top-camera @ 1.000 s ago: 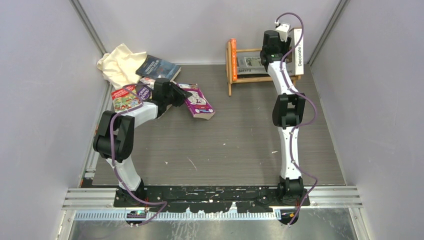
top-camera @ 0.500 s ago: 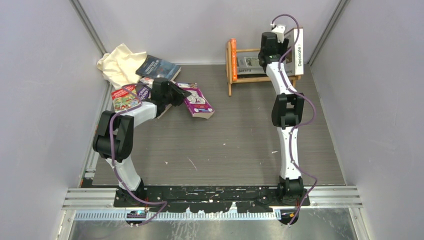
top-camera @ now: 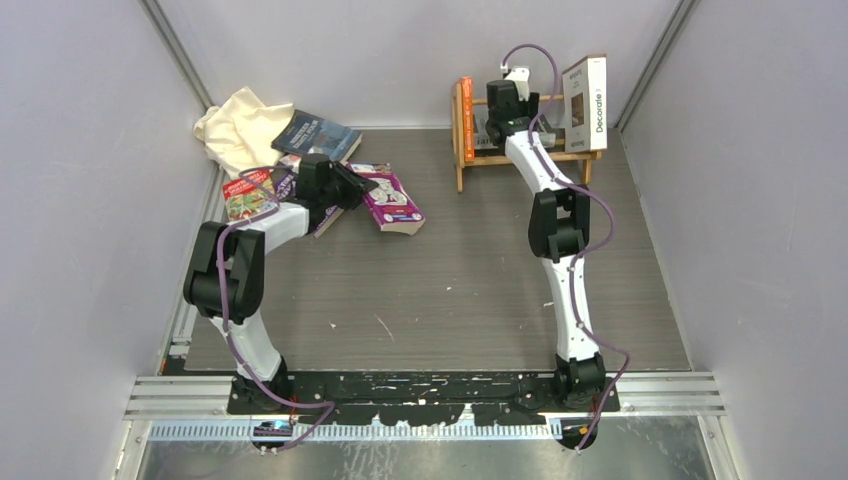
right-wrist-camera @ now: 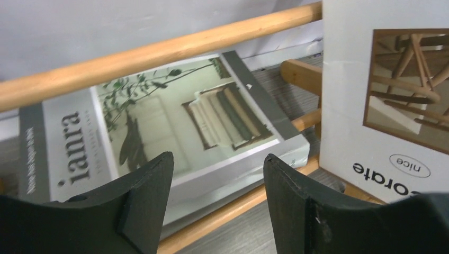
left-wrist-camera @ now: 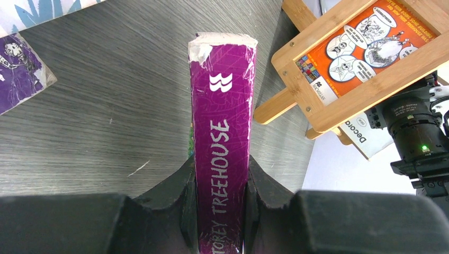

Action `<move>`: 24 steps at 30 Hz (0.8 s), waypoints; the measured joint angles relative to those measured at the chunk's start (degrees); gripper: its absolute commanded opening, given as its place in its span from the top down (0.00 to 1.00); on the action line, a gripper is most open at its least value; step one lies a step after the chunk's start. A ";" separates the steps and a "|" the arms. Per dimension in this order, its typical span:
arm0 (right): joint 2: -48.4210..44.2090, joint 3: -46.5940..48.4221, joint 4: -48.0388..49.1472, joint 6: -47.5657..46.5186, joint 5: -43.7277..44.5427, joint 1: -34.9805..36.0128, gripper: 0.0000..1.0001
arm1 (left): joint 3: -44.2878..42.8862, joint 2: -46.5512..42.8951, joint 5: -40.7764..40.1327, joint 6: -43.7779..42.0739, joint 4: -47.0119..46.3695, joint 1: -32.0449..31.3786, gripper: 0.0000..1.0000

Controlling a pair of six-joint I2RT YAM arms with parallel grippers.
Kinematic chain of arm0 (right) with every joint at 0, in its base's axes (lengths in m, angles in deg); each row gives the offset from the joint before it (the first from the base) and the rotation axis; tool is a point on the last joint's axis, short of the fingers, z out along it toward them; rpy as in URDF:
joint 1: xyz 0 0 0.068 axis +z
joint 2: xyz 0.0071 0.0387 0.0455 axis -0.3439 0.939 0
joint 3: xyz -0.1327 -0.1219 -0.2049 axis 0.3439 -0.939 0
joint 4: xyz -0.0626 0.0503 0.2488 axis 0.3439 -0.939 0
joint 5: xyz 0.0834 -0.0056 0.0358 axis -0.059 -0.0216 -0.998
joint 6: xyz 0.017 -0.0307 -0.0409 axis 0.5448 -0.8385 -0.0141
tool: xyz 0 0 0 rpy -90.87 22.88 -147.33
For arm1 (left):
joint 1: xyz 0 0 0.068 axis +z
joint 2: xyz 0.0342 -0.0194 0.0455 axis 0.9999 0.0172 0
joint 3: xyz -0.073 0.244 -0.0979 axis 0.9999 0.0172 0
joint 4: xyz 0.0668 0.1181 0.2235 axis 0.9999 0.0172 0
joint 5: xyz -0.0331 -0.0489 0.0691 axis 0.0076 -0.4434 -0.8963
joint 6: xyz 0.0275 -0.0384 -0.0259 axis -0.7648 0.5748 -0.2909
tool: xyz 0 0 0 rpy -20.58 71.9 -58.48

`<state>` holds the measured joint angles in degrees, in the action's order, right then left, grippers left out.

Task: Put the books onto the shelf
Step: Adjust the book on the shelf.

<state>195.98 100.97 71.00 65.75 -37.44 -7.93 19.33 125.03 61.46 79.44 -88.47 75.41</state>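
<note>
Left gripper (left-wrist-camera: 219, 180) clamped on purple book (left-wrist-camera: 222, 106) spine, long axis running straight ahead; shelf (left-wrist-camera: 370, 92) ahead-right. Right gripper (right-wrist-camera: 217, 169) agape, empty, at shelf.

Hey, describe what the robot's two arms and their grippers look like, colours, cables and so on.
The left arm and right arm match: white tubular links joined by chunky black joints. A thin purple cable loops loosely along each one. The fingers are thick, matte black, wedge-shaped blocks with no markings that I can see.
</note>
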 measured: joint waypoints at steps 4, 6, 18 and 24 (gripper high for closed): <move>-2.25 -2.64 -1.27 -0.15 -1.66 0.87 0.29 | 0.68 -0.72 0.42 -0.02 -0.02 0.28 1.00; -3.89 -4.24 -1.64 -0.46 -2.34 0.87 0.29 | 1.49 -1.64 0.61 -0.02 0.00 0.42 1.00; -10.40 -12.09 -3.10 -0.85 -5.62 0.44 0.28 | 2.27 -3.19 0.87 0.00 0.00 0.50 1.00; -11.80 -14.51 -5.27 1.42 -8.17 0.44 0.26 | 2.27 -3.65 0.90 -0.11 0.04 0.50 1.00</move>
<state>184.18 86.45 65.73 67.18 -45.61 -7.49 21.60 121.38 62.35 79.33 -88.43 75.91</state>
